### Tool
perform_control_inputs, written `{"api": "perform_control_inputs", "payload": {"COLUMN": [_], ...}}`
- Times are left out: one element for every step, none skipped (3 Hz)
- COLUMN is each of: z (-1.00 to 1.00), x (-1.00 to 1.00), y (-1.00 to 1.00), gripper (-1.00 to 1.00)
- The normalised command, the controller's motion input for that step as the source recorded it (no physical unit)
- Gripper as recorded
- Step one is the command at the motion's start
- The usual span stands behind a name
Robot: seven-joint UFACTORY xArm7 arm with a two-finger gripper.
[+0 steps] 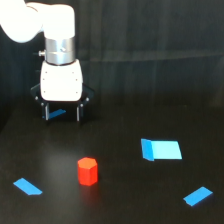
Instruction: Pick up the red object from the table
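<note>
Approach step, nothing grasped: gripper [62,116] hanging with jaws spread and empty, well apart from red block [87,171] standing upright on counter [120,200] nearer the camera; next likely shifting over block, descending, then closing.

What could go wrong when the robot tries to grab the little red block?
The gripper hangs far from the red object, so it may land off-center and knock the block over instead of closing around it. The block looks much narrower than the open fingers, leaving some room for error. A blue piece seems to lie flat on the table behind the fingers and shouldn't get bumped.
</note>
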Motion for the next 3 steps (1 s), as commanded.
{"api": "perform_control_inputs", "payload": {"z": [0.08, 0.21, 0.23], "x": [0.55, 0.38, 0.40], "y": [-0.91, -0.90, -0.83], "gripper": [0.98, 0.99, 0.96]}}
